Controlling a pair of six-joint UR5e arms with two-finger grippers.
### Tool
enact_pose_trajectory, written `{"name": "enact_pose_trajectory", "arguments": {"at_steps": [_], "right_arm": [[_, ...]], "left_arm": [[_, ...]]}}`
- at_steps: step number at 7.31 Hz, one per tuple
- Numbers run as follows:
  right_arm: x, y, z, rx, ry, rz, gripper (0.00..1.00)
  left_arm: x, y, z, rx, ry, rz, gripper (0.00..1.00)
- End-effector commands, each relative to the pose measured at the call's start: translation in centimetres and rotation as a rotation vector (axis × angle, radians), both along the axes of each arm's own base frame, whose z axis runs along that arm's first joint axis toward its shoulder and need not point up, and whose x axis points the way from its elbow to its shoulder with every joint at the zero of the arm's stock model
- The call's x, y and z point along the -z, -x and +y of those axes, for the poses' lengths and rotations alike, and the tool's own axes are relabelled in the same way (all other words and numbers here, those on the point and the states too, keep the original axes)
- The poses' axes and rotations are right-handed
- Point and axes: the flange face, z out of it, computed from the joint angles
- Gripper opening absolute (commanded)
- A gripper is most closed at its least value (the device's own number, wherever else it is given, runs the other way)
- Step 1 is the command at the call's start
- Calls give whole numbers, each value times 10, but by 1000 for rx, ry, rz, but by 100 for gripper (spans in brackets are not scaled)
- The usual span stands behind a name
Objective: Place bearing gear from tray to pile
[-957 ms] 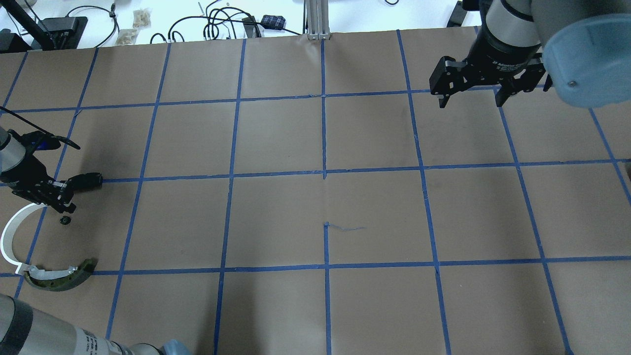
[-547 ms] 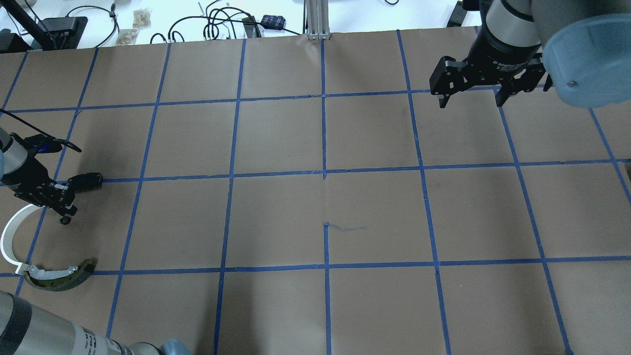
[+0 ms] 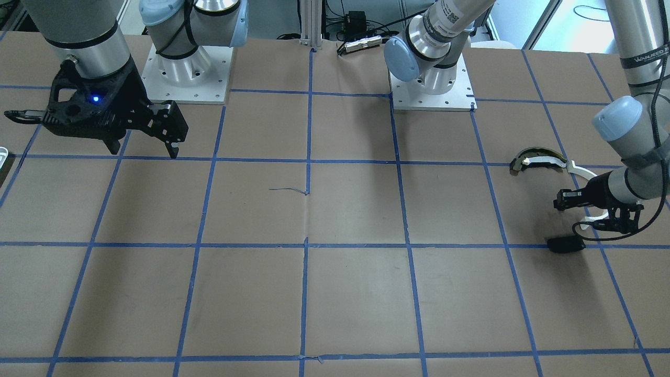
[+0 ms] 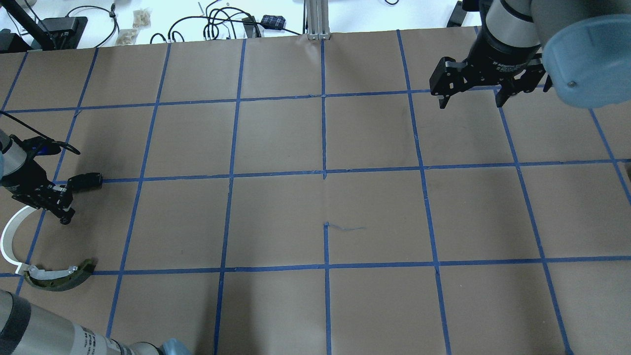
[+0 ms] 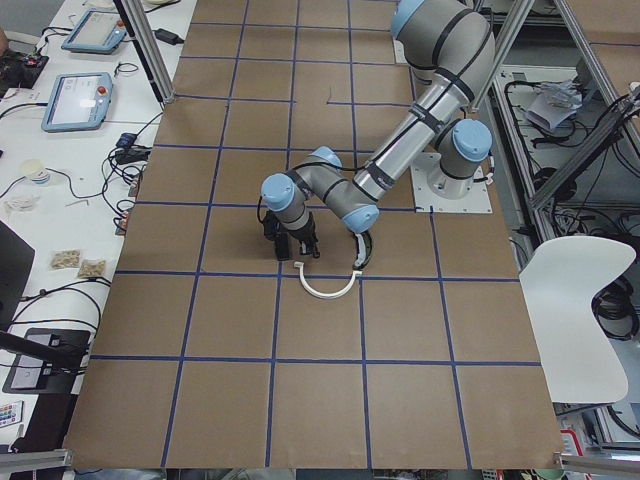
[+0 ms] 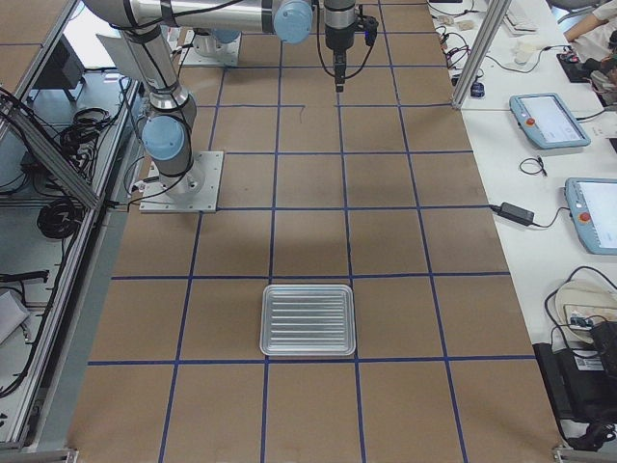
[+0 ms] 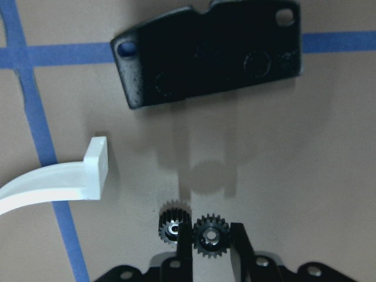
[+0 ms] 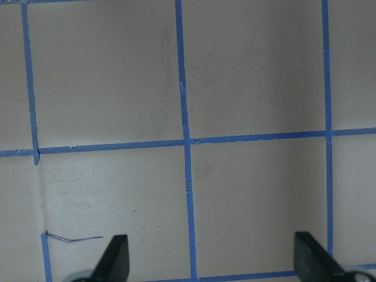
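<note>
beside the pile (image 4: 54,276): bearing gear (image 7: 208,238) is pinched in the narrowed left hand (image 7: 211,230).
right hand (image 4: 471,104): spread wide, nothing held.
risk: second gear (image 7: 172,225) by one finger could be knocked away on release.

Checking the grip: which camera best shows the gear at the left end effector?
Left wrist: the gear, teeth clear, sits between the left end effector fingers. Overhead shows only a dark speck; other views cannot resolve it.

Bright even overhead light; bearing gear (image 7: 209,236) throws soft shadow on table (image 7: 305,176); left wrist view slightly blurred.
</note>
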Motion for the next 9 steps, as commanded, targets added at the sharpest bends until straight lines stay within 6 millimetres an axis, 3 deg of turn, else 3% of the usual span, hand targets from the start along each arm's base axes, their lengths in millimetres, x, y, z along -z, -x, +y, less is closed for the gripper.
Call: {"name": "enact_pose_trajectory", "arguments": {"at_steps": [1, 3, 4, 6, 7, 8, 9], "right_arm": [[0, 0, 0, 0, -1, 1, 100], [0, 0, 0, 0, -1, 1, 100], [0, 0, 0, 0, -1, -1, 100], [0, 0, 0, 0, -2, -3, 100], [0, 0, 0, 0, -2, -3, 100], [0, 0, 0, 0, -2, -3, 100], [0, 0, 0, 0, -2, -4, 100]], "left_arm": [[1, 0, 0, 0, -2, 0, 70], [-1, 0, -1, 1, 1, -1, 81], [-11, -2, -4, 11, 18, -17, 100], [-56, 28, -30, 53, 106, -11, 100], [-99, 64, -40, 43, 98, 4, 100], [-161, 104, -56, 33, 134, -26, 100], [-214, 164, -62, 100, 135, -29, 100]]}}
